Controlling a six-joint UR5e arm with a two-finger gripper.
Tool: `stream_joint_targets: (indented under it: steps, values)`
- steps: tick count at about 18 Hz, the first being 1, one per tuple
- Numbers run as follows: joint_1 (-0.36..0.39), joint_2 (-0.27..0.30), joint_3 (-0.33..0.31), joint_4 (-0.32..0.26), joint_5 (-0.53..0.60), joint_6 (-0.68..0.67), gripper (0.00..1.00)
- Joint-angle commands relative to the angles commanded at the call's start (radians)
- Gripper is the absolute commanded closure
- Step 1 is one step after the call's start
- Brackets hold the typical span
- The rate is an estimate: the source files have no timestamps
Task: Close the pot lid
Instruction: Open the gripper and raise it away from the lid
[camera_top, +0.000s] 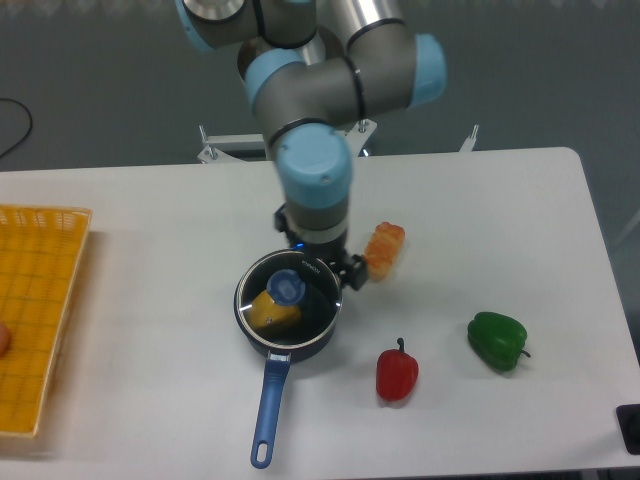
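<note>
The dark grey pot (262, 346) stands on the white table near the middle, its long blue handle (268, 410) pointing toward the front edge. The glass lid (318, 302) lies flat on the pot, rim on rim, with its blue knob (287, 287) a little left of centre. A yellow object (270, 312) shows through the glass inside the pot. My gripper (325, 262) hangs straight down over the pot's far right rim, just beyond the knob. The wrist hides most of the fingers, but the jaws stand open.
An orange food piece (384, 248) lies right of the gripper. A red pepper (397, 374) and a green pepper (497, 340) sit to the front right. A yellow basket (40, 310) stands at the left edge. A dark object (630, 425) is at the front right corner.
</note>
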Motion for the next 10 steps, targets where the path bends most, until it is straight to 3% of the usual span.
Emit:
stream_joint_targets:
  steps: [5,10]
  values:
    - [0.164,0.002,0.002,0.009,0.009,0.216,0.00]
    - [0.281,0.000,0.008,0.014,0.012,0.397,0.00]
